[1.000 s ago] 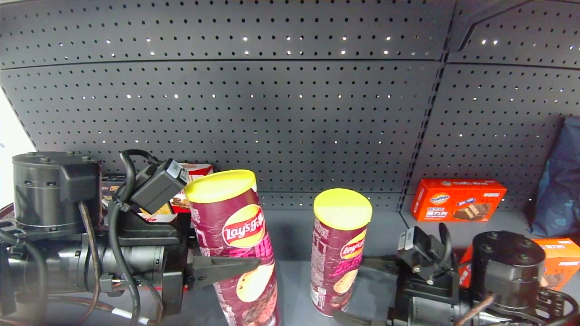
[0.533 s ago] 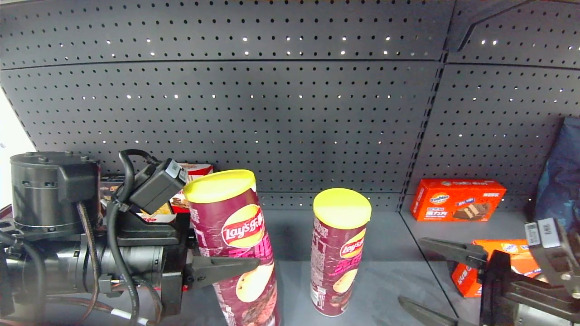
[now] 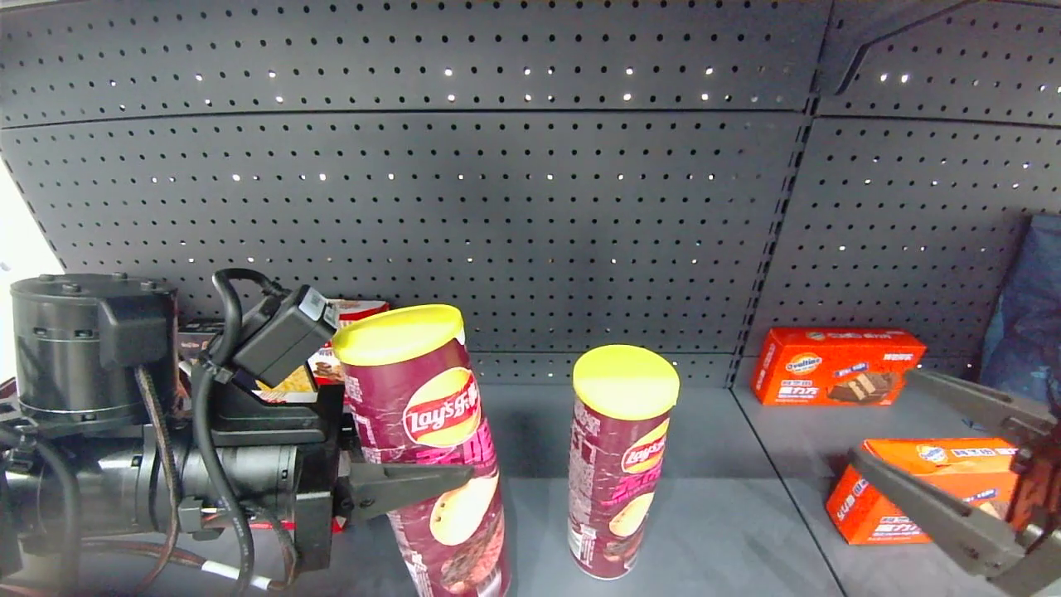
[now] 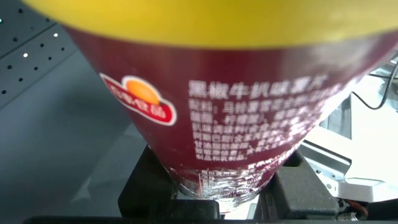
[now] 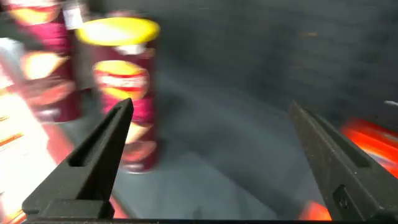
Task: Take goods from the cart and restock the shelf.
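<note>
Bare shelf (image 3: pixel 713 522) lies open between the standing can (image 3: pixel 620 464) and the orange boxes, a rear box (image 3: pixel 837 366) and a front box (image 3: pixel 920 489). Behind the standing can it runs free to the pegboard (image 3: pixel 530 232). The gap to the tilted can (image 3: pixel 423 439) in the left gripper (image 3: pixel 452 468) is narrow. The right gripper (image 3: pixel 885 416), spread wide, crowds the front box. A blue bag (image 3: pixel 1024 332) blocks the far right.

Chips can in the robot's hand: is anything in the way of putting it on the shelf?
Nothing visible is. The left gripper has its jaws shut on the chips can, slightly tilted, with bare grey shelf beside it. The other chips can stands apart on its right.
</note>
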You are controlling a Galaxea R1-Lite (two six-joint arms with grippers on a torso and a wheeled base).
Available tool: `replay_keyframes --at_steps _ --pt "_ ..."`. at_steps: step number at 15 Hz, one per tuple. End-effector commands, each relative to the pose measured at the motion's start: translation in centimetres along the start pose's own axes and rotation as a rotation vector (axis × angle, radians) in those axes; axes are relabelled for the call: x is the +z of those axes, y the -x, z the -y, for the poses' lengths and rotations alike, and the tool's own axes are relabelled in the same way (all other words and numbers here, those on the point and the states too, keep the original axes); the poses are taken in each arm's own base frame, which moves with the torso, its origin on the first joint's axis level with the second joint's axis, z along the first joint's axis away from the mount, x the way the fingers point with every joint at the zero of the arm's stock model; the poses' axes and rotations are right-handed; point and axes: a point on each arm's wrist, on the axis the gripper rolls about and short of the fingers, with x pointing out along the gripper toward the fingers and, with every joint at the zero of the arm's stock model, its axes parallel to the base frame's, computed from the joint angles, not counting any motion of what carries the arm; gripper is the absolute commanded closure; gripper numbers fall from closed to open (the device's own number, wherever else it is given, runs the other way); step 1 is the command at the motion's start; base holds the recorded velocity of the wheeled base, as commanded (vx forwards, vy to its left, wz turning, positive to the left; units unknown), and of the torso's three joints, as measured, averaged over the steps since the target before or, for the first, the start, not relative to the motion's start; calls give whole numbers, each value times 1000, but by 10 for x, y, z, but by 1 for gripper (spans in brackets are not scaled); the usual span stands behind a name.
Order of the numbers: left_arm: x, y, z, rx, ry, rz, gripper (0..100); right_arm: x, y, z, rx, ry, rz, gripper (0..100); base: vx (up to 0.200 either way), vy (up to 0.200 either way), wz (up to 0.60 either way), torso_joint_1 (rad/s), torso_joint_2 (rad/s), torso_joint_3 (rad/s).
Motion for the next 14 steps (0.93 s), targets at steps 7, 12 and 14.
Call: replay_keyframes --at_steps 7,12,14 --pt "3 4 4 7 -20 14 100 -56 134 -34 -583 78 9 0 0 0 0 0 0 0" --pt "4 10 11 4 -34 29 100 -85 146 -33 -967 17 -224 0 0 0 0 0 0 0" --pt "4 11 12 -1 -35 30 100 -84 145 -34 -905 39 -225 0 0 0 0 0 0 0"
